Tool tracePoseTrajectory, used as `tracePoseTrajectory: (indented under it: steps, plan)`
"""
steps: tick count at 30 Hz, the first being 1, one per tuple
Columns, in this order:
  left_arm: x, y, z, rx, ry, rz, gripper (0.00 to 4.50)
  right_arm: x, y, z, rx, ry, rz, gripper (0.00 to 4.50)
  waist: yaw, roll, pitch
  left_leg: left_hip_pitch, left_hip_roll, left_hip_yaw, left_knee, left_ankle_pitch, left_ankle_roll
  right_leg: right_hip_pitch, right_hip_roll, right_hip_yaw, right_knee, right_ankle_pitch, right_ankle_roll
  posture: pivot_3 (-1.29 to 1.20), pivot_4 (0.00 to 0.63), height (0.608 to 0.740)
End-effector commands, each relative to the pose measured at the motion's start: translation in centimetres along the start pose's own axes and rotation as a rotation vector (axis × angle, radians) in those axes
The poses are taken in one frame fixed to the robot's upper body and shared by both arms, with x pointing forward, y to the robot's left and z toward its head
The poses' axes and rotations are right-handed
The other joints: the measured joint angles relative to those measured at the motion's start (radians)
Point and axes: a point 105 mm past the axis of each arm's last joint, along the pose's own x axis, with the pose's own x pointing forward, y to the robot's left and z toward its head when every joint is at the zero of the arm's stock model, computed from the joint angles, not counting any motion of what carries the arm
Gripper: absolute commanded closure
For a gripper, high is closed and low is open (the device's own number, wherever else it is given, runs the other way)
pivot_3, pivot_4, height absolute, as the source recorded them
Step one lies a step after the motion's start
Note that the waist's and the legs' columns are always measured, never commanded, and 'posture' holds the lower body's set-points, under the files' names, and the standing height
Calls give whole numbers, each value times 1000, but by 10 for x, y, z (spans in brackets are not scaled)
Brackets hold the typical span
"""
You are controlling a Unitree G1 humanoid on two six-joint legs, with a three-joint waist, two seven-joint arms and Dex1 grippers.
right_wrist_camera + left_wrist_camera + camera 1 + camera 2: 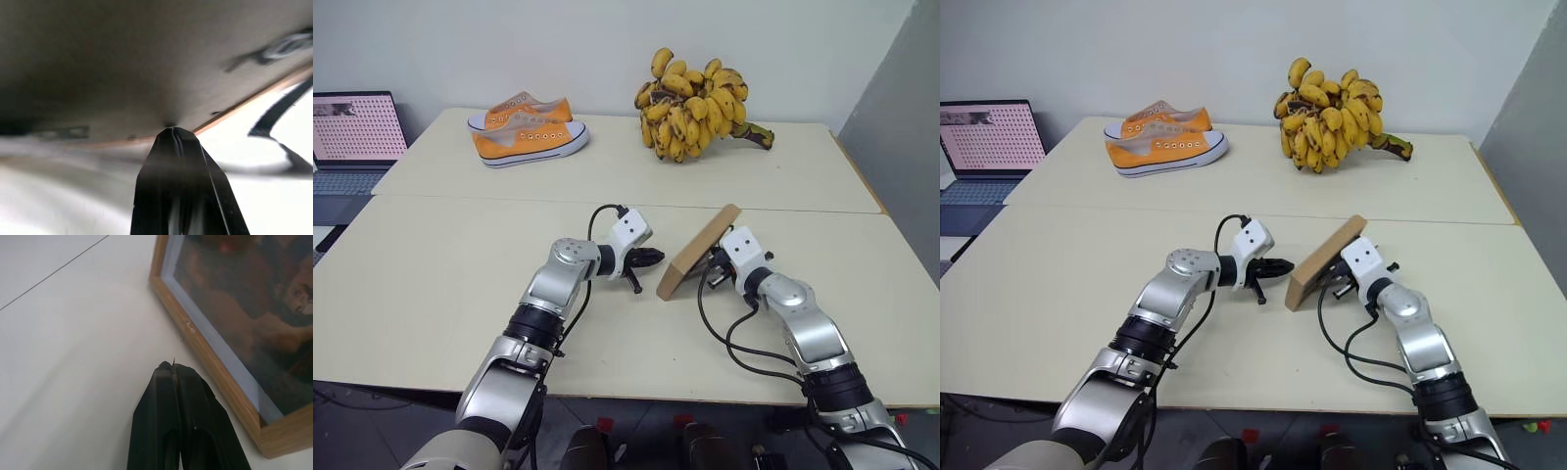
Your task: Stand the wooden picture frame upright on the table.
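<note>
Wooden picture frame [698, 253] tilted on its near edge mid-surface [460, 284], picture side facing left, no readable writing, left gripper [651, 258] closed and empty, reaching in from the left just beside it, right gripper [172, 133] closed, tip against the frame's back panel.

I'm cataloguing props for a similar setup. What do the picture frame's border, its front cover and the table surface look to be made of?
The wooden picture frame has a light wood border, matte, with visible grain and a mitred corner. Its front cover looks like glass or clear plastic, going by the soft sheen over the dark picture; I can't tell which. The table appears to be smooth cream laminate, uniform, with a thin seam.
</note>
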Motion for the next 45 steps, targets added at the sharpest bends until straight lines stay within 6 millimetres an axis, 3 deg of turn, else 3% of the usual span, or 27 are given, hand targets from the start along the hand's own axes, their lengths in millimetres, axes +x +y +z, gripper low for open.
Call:
tracePoseTrajectory:
  steps: [1, 9, 14, 16, 19, 23, 26, 29, 35, 45]
  plan:
    - [-9, 18, 0, 32, -1, 65, 4460, 2, 4, 33, -53, -86, 32, 4500, 0, 0, 0, 0, 0, 0, 0, 0, 0, 0, 0, 0, 0, 0, 0, 0, 150, 740]
    - [-48, 60, -26, -15, 71, 236, 4460, 10, 8, 45, -74, -106, 62, 4500, -1, 0, 0, 0, 0, 0, 0, 0, 0, 0, 0, 0, 0, 0, 0, 0, 150, 740]
    - [-92, 73, -55, -8, 186, 307, 4460, 10, 11, 42, -73, -102, 70, 4500, -7, 0, 0, 0, 1, 0, 0, 0, 0, -1, 0, 0, 0, 0, 0, 0, 150, 740]
    - [-104, 77, -57, 26, 207, 321, 4460, 9, 11, 37, -65, -94, 69, 4500, -10, 0, 0, 0, 1, 0, -1, 0, 0, -1, 0, 0, 1, 0, -1, 0, 150, 740]
    - [-113, 95, -44, 87, 225, 372, 4460, 9, 13, 29, -59, -77, 70, 4500, -5, 0, 0, 0, 1, 0, -1, 0, 0, -1, 0, -1, 1, -1, -1, 0, 150, 740]
    - [-104, 113, -15, 173, 189, 391, 4460, 9, 12, 29, -44, -76, 60, 4500, 10, 0, 0, -1, 0, -1, 0, 0, 0, -1, 0, -2, 0, -1, -1, 0, 150, 740]
    - [-84, 122, 8, 191, 132, 422, 4460, 9, 10, 26, -30, -67, 43, 4500, 26, 0, 0, -2, 0, -1, 0, 0, 0, -1, 0, -2, -1, -1, -1, 0, 150, 740]
    - [-61, 119, 20, 199, 107, 406, 4460, 8, 12, 25, -22, -65, 35, 4500, 26, 0, 0, -2, -1, -1, 0, 0, 0, -1, 0, -2, -1, -1, -1, 0, 150, 740]
    - [-21, 96, 14, 252, 145, 319, 4460, -4, 6, 19, -17, -49, -27, 4500, 20, 0, 0, -2, 0, -1, -1, 0, 0, -2, 0, -2, 0, -1, -1, 0, 150, 740]
    - [-21, 99, 8, 210, 157, 354, 4460, -21, -21, 4, -12, 8, -158, 4500, 17, 0, 1, -3, 0, 0, -1, 0, 0, -3, 0, -2, 0, -1, -1, 0, 150, 740]
